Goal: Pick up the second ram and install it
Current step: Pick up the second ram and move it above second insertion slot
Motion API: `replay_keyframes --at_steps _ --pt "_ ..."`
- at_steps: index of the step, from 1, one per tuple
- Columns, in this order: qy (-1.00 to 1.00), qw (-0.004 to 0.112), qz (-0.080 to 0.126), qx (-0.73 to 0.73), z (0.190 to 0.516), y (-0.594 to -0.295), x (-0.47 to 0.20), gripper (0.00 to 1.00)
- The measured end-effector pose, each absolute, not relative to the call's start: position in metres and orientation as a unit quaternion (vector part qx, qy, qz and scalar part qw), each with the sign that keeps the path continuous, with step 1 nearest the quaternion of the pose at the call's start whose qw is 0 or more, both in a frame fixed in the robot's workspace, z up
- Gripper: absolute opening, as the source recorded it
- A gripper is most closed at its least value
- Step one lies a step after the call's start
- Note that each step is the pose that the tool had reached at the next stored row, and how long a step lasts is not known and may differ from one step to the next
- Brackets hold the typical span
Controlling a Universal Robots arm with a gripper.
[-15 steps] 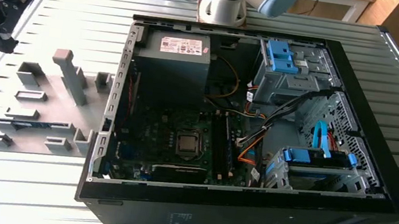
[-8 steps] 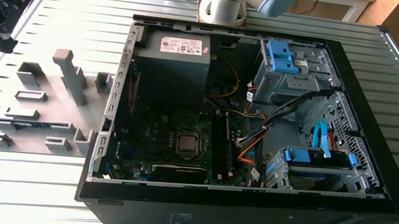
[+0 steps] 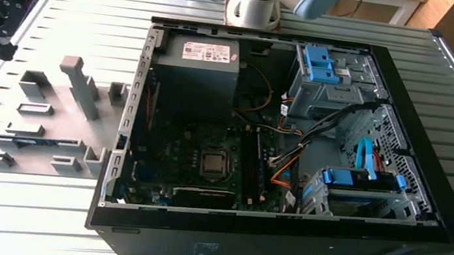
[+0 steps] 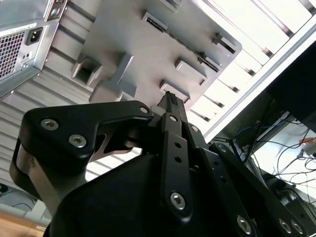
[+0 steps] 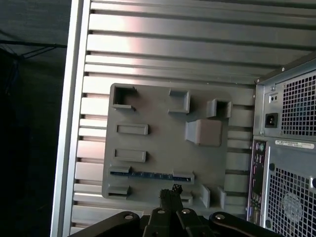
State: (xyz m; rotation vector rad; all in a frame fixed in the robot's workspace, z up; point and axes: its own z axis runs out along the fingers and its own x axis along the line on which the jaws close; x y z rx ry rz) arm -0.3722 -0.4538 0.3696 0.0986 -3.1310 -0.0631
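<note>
Second ram (image 5: 150, 174) sat untouched in a long slot of the grey fixture plate (image 5: 163, 148), near the plate's edge that lay closest to the jaws. The jaws hung over that edge, pressed together with nothing between them, and apart from the stick.

The main risk, as I judged it, came from those closed jaws. Lowered as they stood, they would have struck the stick's upper edge or the plate instead of straddling the stick. A grasp taken away from the stick's middle could have tipped it as it left the slot. The small grey blocks holding its ends might then have snagged it. The stick looked thin, so a hard or skewed squeeze could have bent it or scraped its chips. The open computer case (image 3: 281, 253) stood just beside the plate on the slatted counter (image 3: 22, 219). Its cables (image 3: 283, 168) ran close to the motherboard (image 3: 197, 150), and a tilted stick could have fouled them on the way in.

The second ram showed as a narrow blue-green strip, seen edge-on, with darker patches along its length. No label could be made out on it.
</note>
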Motion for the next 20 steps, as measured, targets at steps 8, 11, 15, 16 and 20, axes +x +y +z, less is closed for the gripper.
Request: replay_keyframes --at_steps 8,11,15,16,20 --pt "-0.995 0.005 -0.020 0.094 0.3688 -0.4538 -0.3723 0.10" --pt "-0.992 0.006 -0.020 0.121 0.3682 -0.4538 -0.3723 0.10" --pt "-0.988 0.007 -0.019 0.156 0.3672 -0.4538 -0.3723 0.10" --pt "-0.986 0.007 -0.019 0.165 0.3669 -0.4538 -0.3723 0.10" --pt "-0.981 0.007 -0.019 0.192 0.3660 -0.4538 -0.3724 0.10"
